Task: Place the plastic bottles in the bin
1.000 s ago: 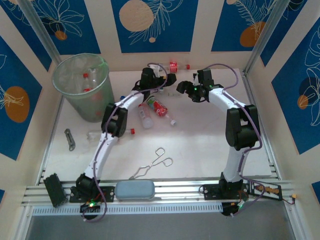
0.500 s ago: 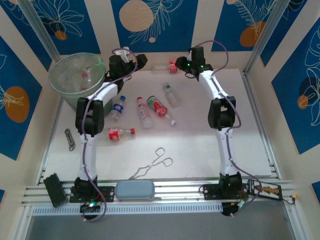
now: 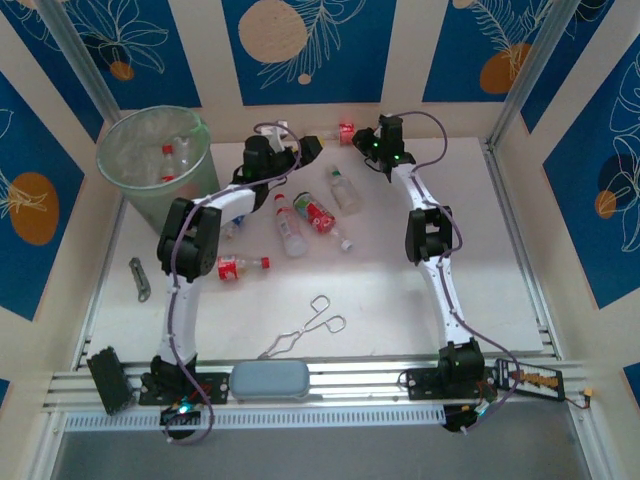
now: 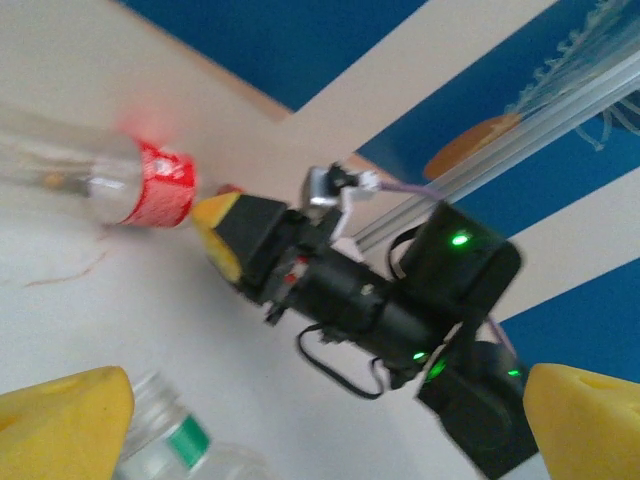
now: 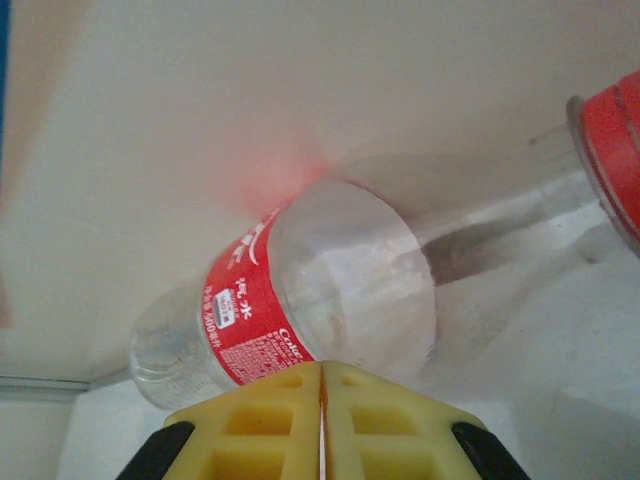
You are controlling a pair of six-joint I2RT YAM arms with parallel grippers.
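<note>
Presently the right hand is sitting nearly closed, gripping nothing, just beside the red-labelled bottle, which is lying well right of the bin, lengthwise toward it.

Both arms are white tubes with black joint housings: left arm, right arm. A purple cable loops along each. Green LEDs on black wrist blocks. Black bases on the rail. Right gripper is yellow with square pockets.
</note>
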